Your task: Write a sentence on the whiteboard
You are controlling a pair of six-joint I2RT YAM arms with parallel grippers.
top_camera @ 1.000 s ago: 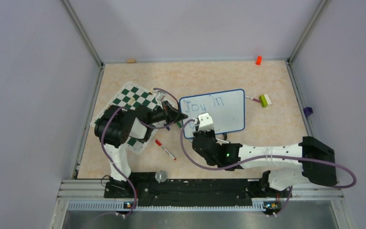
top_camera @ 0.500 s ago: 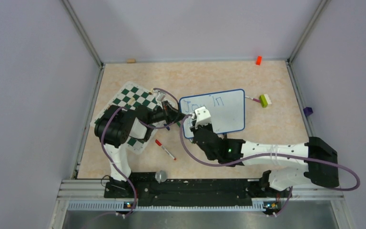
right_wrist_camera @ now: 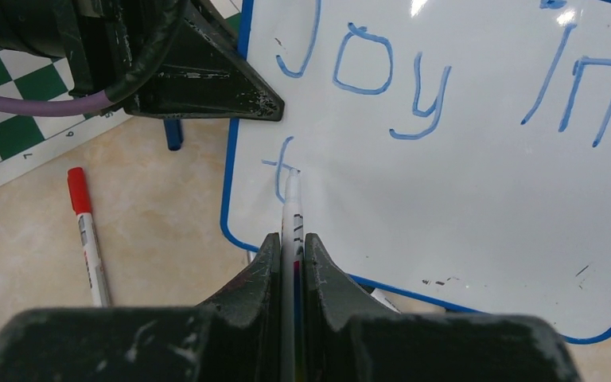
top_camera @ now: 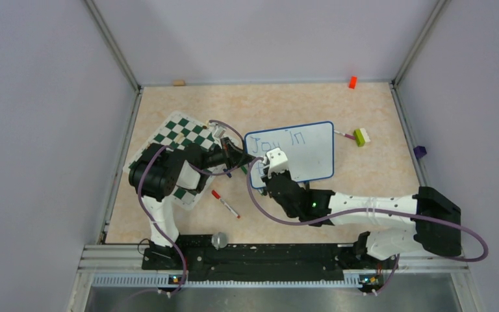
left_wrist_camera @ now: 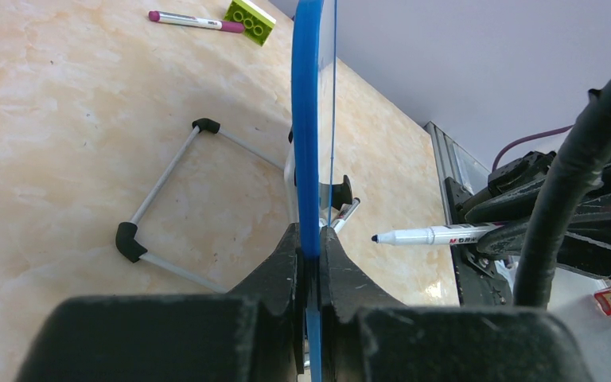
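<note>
**user1:** Checking the left gripper (left_wrist_camera: 310, 239): pinched tight on the whiteboard (top_camera: 308, 159) by its blue left edge. Board's mid-table, just right of the chess mat (top_camera: 179, 130).

**user2:** Yep. The right gripper (right_wrist_camera: 293, 243) is clamped on a marker (right_wrist_camera: 292, 207), tip touching the board. The sentence (right_wrist_camera: 382, 87) reads "Joy In" plus a "t".

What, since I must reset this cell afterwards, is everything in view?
whiteboard: one, white, blue frame, mid-table
writing: "Joy In" plus one started letter, blue, on the whiteboard
blue marker: one, white barrel, tip by that letter
red-capped marker: one, white, beside chess mat
chess mat: one, green-white, left
brick: one, lime, right of whiteboard
purple marker: one, beside brick
orange block: one, far edge
tan block: one, far edge
purple piece: one, right rail
left gripper: black, shut on whiteboard's frame
right gripper: black, shut on blue marker
</note>
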